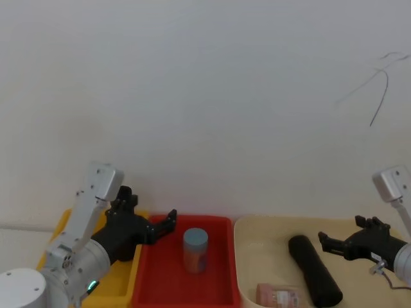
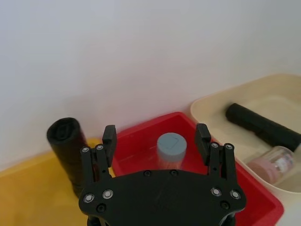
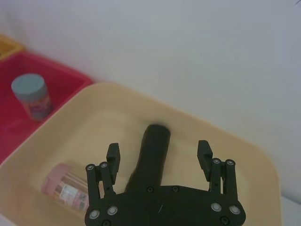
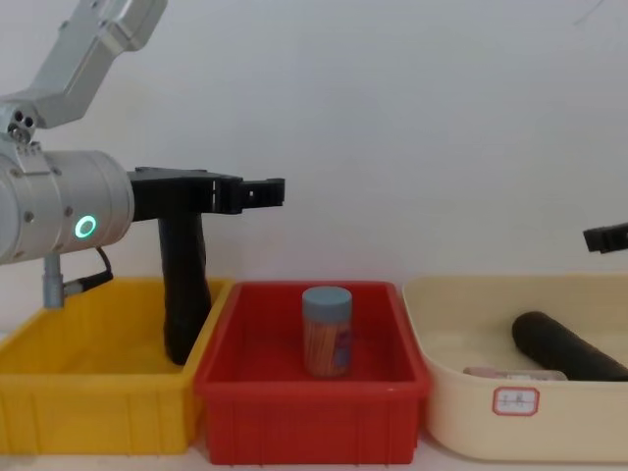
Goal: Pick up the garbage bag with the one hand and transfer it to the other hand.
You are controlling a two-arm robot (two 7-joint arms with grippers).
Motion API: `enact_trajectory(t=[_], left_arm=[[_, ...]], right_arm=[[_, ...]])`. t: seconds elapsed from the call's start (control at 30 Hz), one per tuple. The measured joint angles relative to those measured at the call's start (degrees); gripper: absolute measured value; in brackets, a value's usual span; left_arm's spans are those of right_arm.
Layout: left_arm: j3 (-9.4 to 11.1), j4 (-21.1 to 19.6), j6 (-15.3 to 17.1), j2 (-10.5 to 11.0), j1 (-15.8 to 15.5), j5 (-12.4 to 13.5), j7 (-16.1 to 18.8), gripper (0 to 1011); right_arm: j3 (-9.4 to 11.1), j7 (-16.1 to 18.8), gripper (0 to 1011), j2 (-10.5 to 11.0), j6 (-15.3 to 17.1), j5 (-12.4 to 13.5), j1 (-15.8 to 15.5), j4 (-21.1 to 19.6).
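With both pincers open, the right pincer (image 3: 159, 153) should straddle the garbage bag (image 3: 153, 153) mid-length in the beige bin (image 3: 244, 155) while the left pincer (image 2: 156, 135) waits.

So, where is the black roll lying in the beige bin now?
The garbage bag lies on its side in the beige bin at the robot's right, beside a small pink jar, just below the open right gripper.
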Motion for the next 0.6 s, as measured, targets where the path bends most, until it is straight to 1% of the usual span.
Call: enact_trajectory(t=[0.2, 0.23, 0.33, 0.4, 0.53, 0.6], left_arm=[[0.29, 0.73, 0.34, -0.44, -0.70, -1.29, -2.67, 1000], [0.38, 0.93, 0.48, -0.65, -0.90, -1.58, -3.31, 1000], [0.55, 1.21, 0.83, -0.96, -1.19, -2.07, -4.30, 1000], [0.79, 1.59, 1.29, -1.42, -1.52, -2.61, -5.39, 1000], [0.98, 1.86, 1.65, -1.82, -1.78, -3.00, -6.26, 1000], [1.09, 2.02, 1.86, -1.99, -1.93, -3.20, -6.72, 1000]], right_arm=[[1.39, -1.83, 1001, -1.36, -2.90, -0.07, -1.43, -1.08], [1.76, -2.43, 1001, -1.79, -4.04, -0.07, -1.91, -1.40], [2.37, -3.16, 1001, -2.58, -5.79, -0.05, -2.73, -1.94], [3.11, -4.00, 1001, -3.62, -8.09, 0.06, -3.85, -2.69], [3.79, -4.78, 1001, -4.87, -10.56, 0.38, -5.12, -3.52], [4.19, -5.27, 1001, -5.90, -12.35, 0.74, -6.20, -4.09]])
